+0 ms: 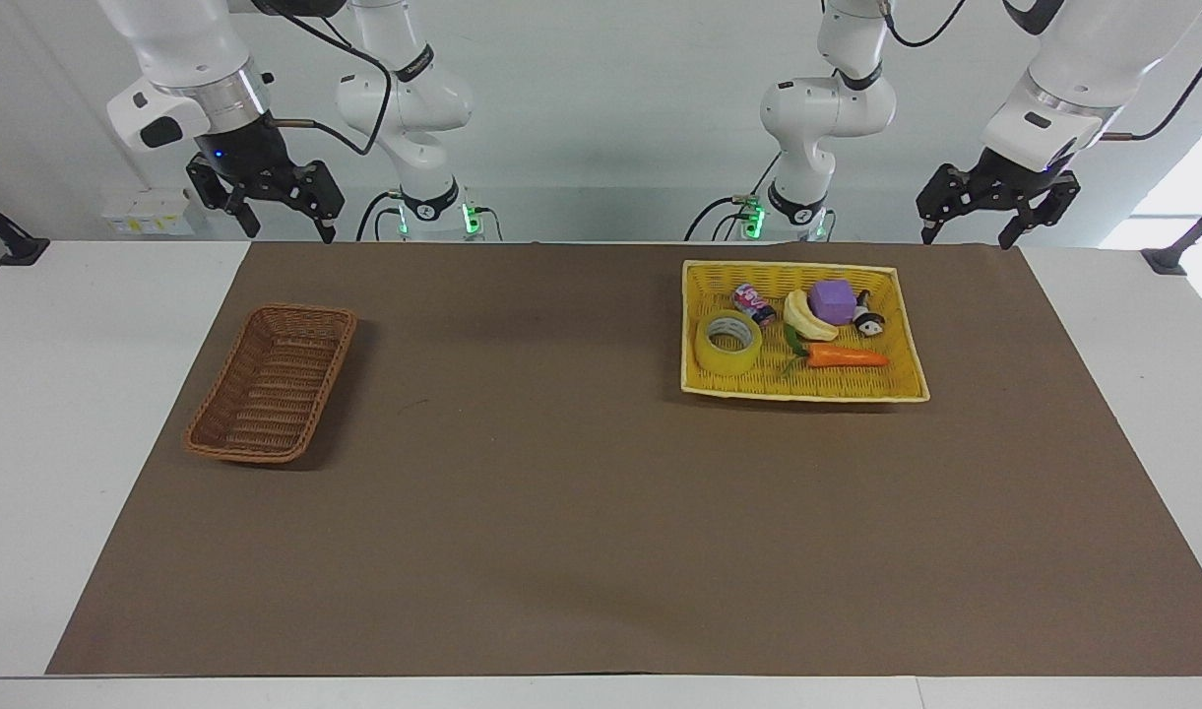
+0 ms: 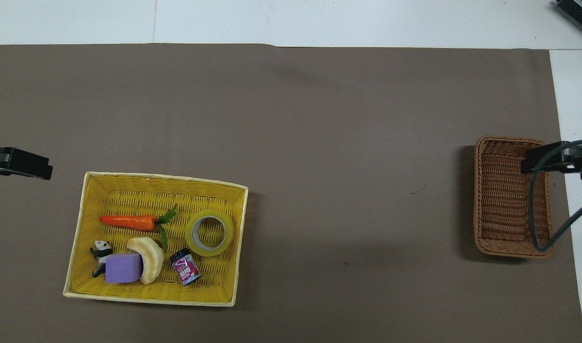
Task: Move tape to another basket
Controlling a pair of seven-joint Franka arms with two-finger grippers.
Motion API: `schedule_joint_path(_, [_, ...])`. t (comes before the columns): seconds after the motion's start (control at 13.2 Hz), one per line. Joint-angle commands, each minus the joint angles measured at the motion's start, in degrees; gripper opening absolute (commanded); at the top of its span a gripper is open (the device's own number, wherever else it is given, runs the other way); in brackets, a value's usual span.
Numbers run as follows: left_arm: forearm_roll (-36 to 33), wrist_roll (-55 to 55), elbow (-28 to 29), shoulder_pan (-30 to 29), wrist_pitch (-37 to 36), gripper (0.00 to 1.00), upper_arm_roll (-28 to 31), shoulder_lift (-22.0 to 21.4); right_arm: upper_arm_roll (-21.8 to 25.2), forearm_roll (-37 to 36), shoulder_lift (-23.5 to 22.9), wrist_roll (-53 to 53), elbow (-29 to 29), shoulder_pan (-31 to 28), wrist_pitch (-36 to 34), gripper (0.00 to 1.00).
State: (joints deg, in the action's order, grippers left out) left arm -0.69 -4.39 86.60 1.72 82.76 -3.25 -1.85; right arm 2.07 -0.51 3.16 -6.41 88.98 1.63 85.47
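Observation:
The yellow tape roll (image 1: 728,342) lies flat in the yellow tray-basket (image 1: 807,386), at the tray's end toward the right arm; it also shows in the overhead view (image 2: 209,233). The brown wicker basket (image 1: 274,384) stands empty at the right arm's end of the table, also seen from overhead (image 2: 503,195). My left gripper (image 1: 965,238) hangs open and empty in the air by the table's robot-side edge, off the yellow tray's corner. My right gripper (image 1: 287,231) hangs open and empty by the same edge, well above the wicker basket.
The yellow tray (image 2: 128,195) also holds a carrot (image 2: 128,220), a banana (image 2: 150,257), a purple block (image 2: 123,268), a panda figure (image 2: 99,248) and a small can (image 2: 186,267). A brown mat (image 1: 561,492) covers the table.

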Motion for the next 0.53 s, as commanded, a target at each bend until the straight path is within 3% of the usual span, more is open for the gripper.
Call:
schedule_joint_path(0.0, [0.2,-0.4,0.6,-0.1,0.1,1.00,-0.2,-0.4,-0.6,0.2,1.1,1.0,1.2,-1.0,0.0,1.00])
schedule_joint_path(0.45, [0.2,4.8,2.1,2.7,0.3,1.00,-1.0,-1.6,-0.6,0.2,1.1,1.0,1.2,-0.9,0.0,1.00])
